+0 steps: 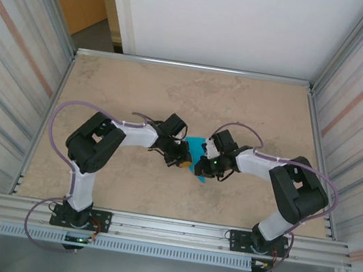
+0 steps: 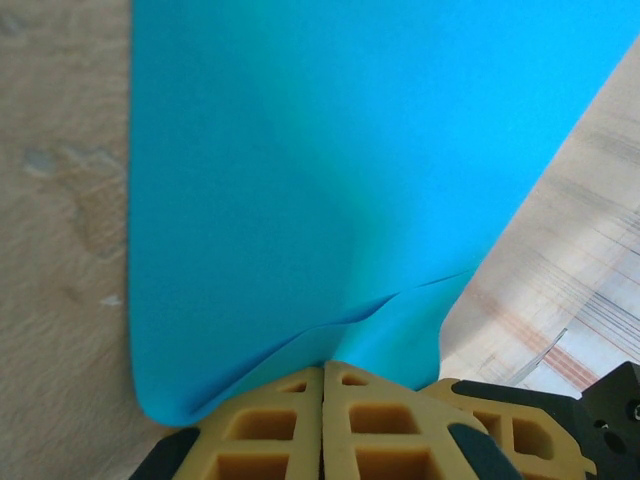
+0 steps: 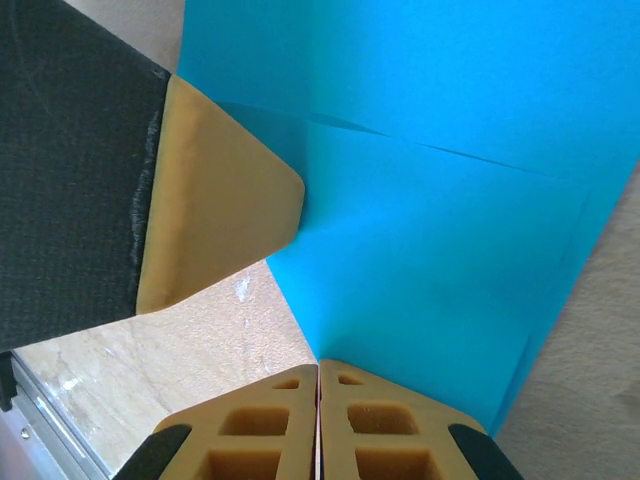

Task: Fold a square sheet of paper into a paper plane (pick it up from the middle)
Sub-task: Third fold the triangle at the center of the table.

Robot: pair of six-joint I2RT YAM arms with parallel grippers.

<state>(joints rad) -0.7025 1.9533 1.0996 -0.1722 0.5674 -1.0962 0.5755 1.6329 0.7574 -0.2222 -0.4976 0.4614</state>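
Note:
The turquoise-blue sheet of paper point(image 1: 196, 150) lies on the table between both grippers, near the table's middle. My left gripper point(image 1: 182, 158) is shut on one edge. In the left wrist view its yellow fingertips point(image 2: 300, 400) meet at the paper point(image 2: 330, 170), where a folded layer lifts into a curved crease. My right gripper point(image 1: 204, 164) is shut on the opposite side. Its fingertips point(image 3: 370, 410) pinch a corner of the paper point(image 3: 450, 200), which shows overlapping folded layers. The left gripper's finger point(image 3: 215, 200) clamps the paper at the upper left of that view.
The beige marbled table point(image 1: 188, 95) extends around the arms, bordered by metal rails and corrugated side walls point(image 1: 12, 68). A white panel point(image 1: 234, 20) stands behind the far edge. Both arms bend inward toward each other.

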